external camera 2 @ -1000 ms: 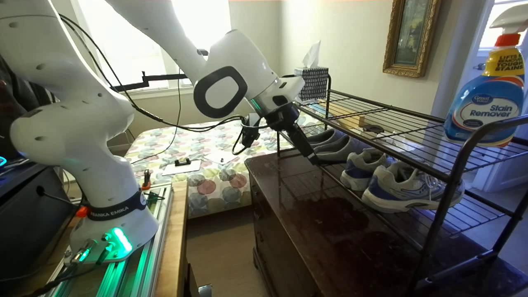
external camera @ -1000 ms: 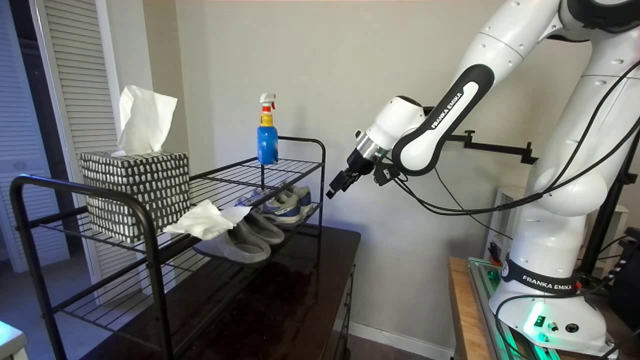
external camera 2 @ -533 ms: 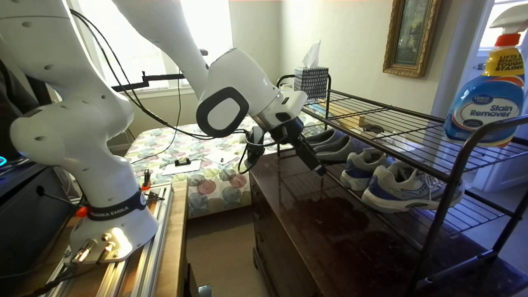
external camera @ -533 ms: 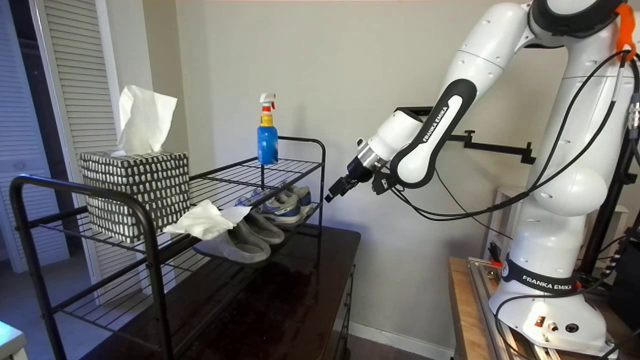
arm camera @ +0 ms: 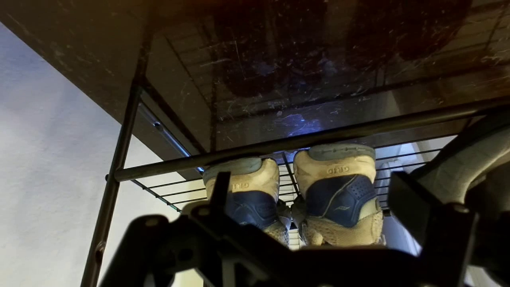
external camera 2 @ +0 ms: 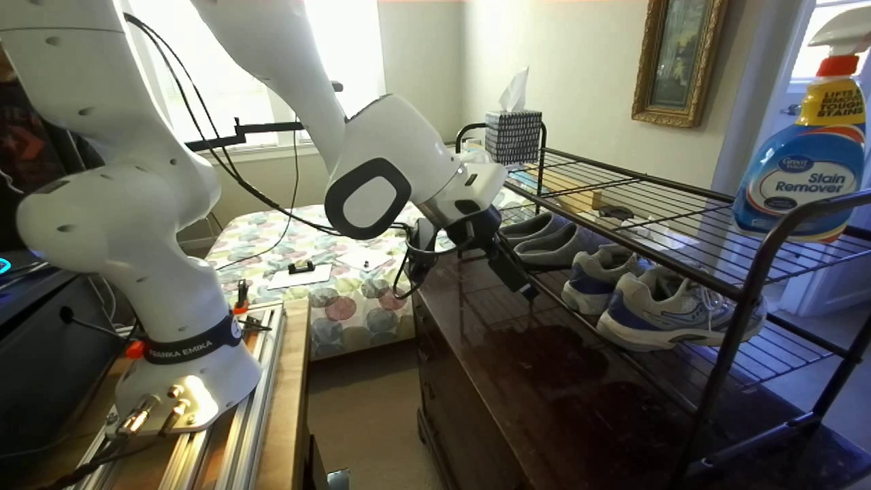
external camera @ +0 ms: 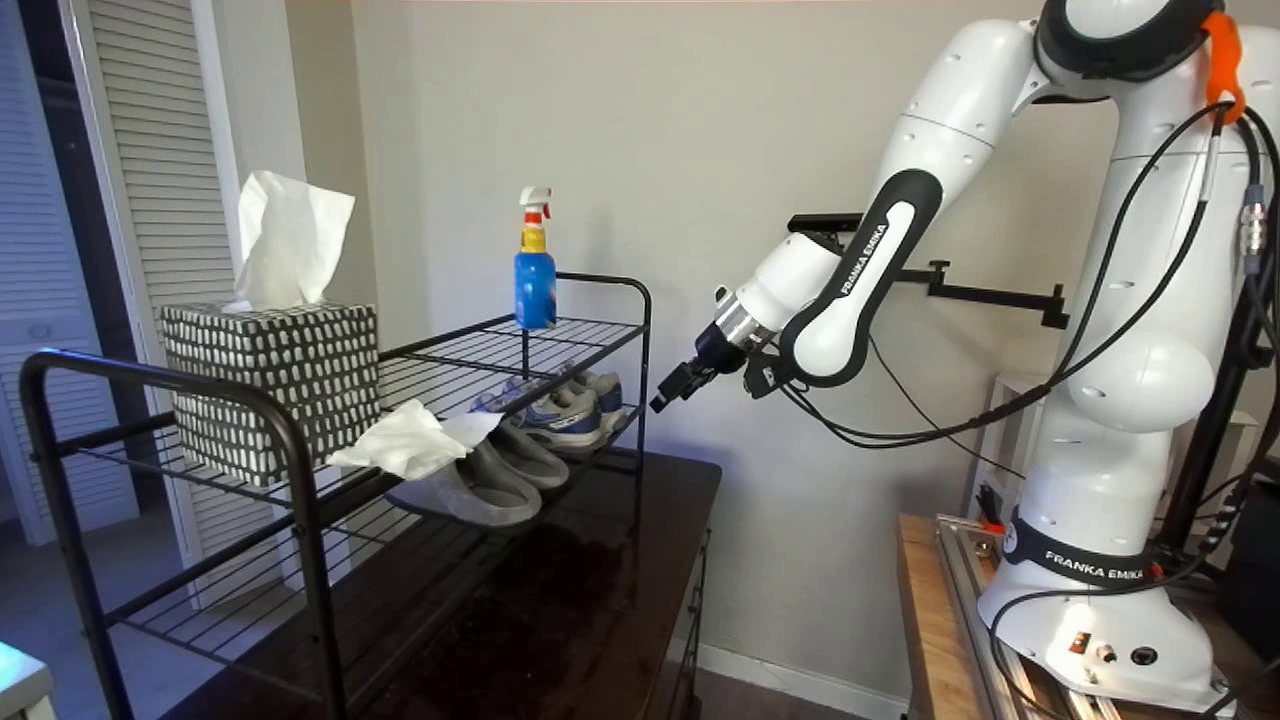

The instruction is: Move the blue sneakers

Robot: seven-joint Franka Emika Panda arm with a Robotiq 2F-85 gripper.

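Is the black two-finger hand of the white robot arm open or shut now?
The black hand is open: in the wrist view, its two dark fingers stand wide apart, gripping nothing.

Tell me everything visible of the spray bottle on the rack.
The spray bottle stands upright on the top wire shelf, close to one end. It looks plastic: blue below, yellow above, with a red collar and a white spray head. Its label reads Stain Remover. The shelf bears it; whether it touches the end rail, or how full it is, can't be told.
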